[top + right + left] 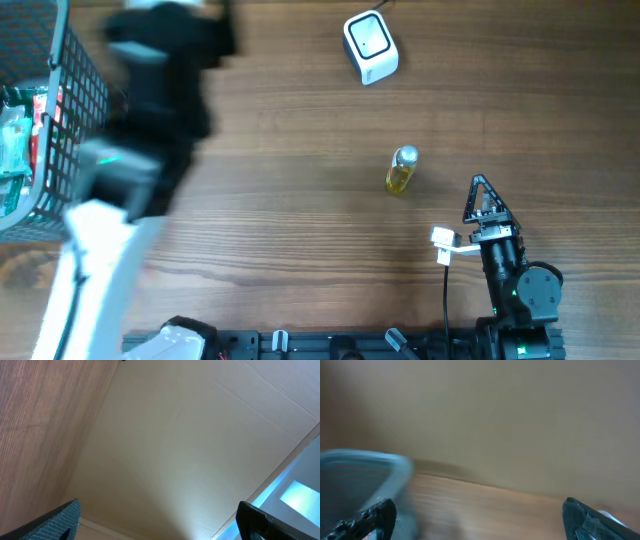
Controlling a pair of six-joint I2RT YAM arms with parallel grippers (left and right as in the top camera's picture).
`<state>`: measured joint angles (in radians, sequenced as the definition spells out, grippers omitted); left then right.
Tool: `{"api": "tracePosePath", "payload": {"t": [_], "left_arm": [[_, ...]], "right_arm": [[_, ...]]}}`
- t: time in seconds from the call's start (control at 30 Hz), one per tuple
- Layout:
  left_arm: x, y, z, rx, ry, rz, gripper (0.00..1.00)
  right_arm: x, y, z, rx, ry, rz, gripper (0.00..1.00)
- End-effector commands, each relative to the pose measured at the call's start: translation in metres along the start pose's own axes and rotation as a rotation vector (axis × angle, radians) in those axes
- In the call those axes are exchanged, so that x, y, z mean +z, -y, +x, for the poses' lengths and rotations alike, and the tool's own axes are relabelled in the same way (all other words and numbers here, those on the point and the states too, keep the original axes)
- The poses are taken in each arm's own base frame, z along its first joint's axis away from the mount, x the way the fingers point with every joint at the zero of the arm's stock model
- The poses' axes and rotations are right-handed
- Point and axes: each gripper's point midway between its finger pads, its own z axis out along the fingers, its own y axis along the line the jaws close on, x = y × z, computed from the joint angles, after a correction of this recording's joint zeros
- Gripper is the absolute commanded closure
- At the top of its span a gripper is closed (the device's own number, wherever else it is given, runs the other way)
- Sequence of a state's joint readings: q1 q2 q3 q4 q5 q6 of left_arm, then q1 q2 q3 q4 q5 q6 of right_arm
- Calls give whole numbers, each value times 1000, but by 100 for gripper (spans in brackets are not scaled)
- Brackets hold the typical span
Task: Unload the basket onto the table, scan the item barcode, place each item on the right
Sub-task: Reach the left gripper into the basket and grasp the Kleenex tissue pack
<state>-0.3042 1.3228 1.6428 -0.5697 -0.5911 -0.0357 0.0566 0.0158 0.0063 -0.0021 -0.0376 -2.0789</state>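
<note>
A small bottle of yellow liquid with a silver cap sits on the wooden table right of centre; no barcode shows on it. The white scanner sits at the back, well apart from the bottle. My left gripper is a motion-blurred dark shape at the back left beside the basket. In the left wrist view that gripper is open, with only table between its fingertips. My right gripper rests at the front right, just right of the bottle. It is open and empty, facing a pale wall.
A dark wire basket with several packaged goods stands at the left edge; its rim shows blurred in the left wrist view. A white camera is mounted on the right arm. The arm bases sit along the front edge.
</note>
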Motion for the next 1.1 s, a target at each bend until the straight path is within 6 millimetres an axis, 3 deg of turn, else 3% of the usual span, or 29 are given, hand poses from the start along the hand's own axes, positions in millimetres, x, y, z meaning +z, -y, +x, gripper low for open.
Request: {"api": "tracePosePath", "payload": {"t": [0.0,0.1,0.2,0.27,0.4,0.67,0.83,1.07], "left_arm": [[12,-99,-14,-25,16,-156,0],[28,-154,-5,-79,-14,-168,0],[41,-186,7,-120,-48,-131,0],[53,-216,24,-157,-94,-126,0],[80,-254,64,-201,-197,-159,0],[125,-279,136,-178,-381,-166,0],[153,-281,205,-198,-557,-142,0],[172,-274,267,-203,-701,-66,0]], "right_arm": [[0,2,-2,-42,11,11,0],[0,2,-2,-42,12,11,0],[0,2,-2,-42,11,11,0],[0,2,-2,-42,12,11,0],[0,2,-2,-42,11,11,0],[0,2,-2,-42,11,11,0],[0,2,-2,-42,12,11,0],[0,2,-2,-42,11,11,0]]}}
